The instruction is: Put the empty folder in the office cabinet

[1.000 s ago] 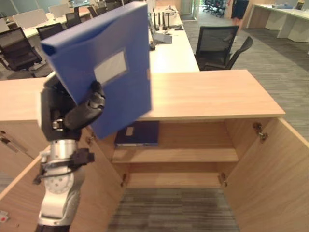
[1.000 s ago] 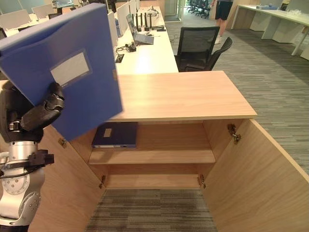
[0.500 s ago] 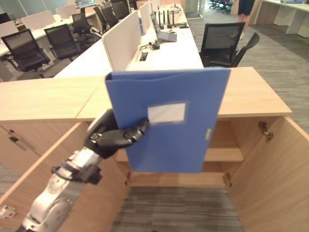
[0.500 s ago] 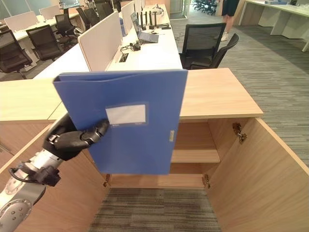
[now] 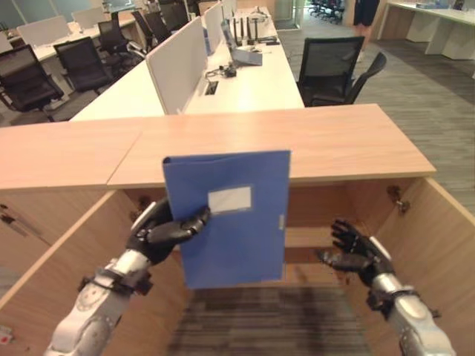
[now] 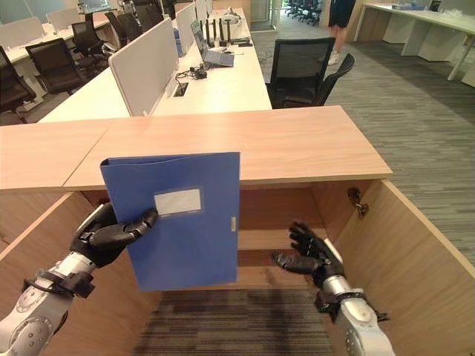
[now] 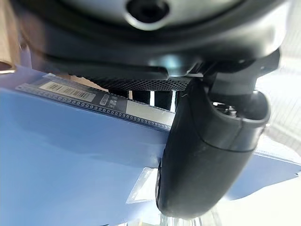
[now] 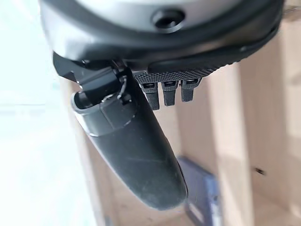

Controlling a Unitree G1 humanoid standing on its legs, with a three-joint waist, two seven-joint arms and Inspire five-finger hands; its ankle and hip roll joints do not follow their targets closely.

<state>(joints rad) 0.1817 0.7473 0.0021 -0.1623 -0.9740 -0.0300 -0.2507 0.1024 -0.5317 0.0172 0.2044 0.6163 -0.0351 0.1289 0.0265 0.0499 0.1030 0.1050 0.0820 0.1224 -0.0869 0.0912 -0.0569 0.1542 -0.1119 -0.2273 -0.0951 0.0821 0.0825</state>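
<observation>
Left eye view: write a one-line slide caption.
Left hand holds a blue folder upright before the open cabinet; right hand open beside it.

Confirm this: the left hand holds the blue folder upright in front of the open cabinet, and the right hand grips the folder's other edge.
Wrong on the right hand: the right eye view shows it open, apart from the blue folder. The left hand does hold it upright before the open cabinet.

— What do you see beyond the cabinet?
— A long white desk [image 5: 245, 85] with a grey divider screen [image 5: 174, 68], a laptop [image 6: 211, 53] partway along it, and black office chairs [image 5: 338, 70] beside it.
— Anyone there?
— A person [image 6: 340, 18] stands far off.
</observation>
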